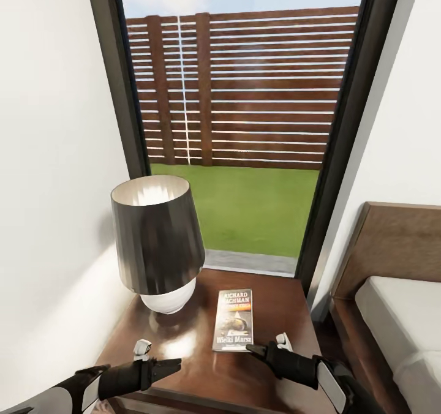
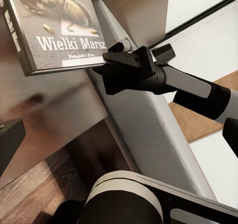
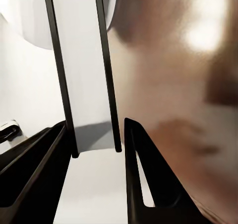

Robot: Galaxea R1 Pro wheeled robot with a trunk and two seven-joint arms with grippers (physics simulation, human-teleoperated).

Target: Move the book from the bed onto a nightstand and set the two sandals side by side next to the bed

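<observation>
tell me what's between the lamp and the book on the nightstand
Nothing: in the head view only bare glossy wood of the nightstand separates the lamp from the book, which the right gripper holds above the nightstand.

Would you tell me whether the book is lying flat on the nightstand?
No: the right gripper holds the book, cover up, above the nightstand.

Nightstand (image 1: 263,377) glossy dark wood w/ reflections; book (image 1: 234,319) smooth paper cover; lamp shade (image 1: 156,233) shiny metallic.

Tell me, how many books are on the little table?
0. The right gripper holds the book above the nightstand, right of the lamp. None seems hidden.
</observation>
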